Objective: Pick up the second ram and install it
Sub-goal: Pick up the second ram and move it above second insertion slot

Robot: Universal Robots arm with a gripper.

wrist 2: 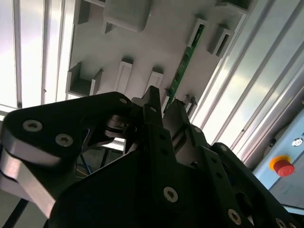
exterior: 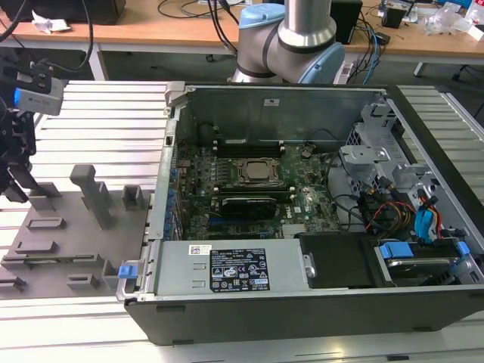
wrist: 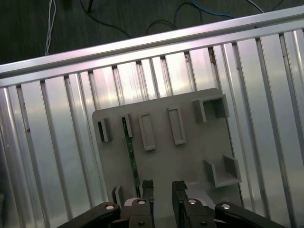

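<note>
The second ram (wrist: 131, 156) is a thin green stick standing on edge in the grey holder plate (wrist: 190, 161), between small grey holder blocks at its two ends. In the second wrist view the same ram (wrist 2: 183, 66) runs away from the fingertips. My gripper (wrist: 163, 190) hangs over the plate's near edge, open, with nothing between its black fingers (wrist: 147, 187). The ram's near end lies just beside one finger, outside the gap. In the exterior view the gripper (exterior: 19, 185) is at the far left, above the holder plate (exterior: 76, 234).
The open computer case (exterior: 302, 189) stands at the exterior view's right of the plate, with the motherboard, processor socket (exterior: 253, 172) and black memory slots (exterior: 246, 145) inside. Tall grey holder blocks (exterior: 94, 193) rise from the plate. Ribbed aluminium table (wrist: 57, 156) surrounds the plate.
</note>
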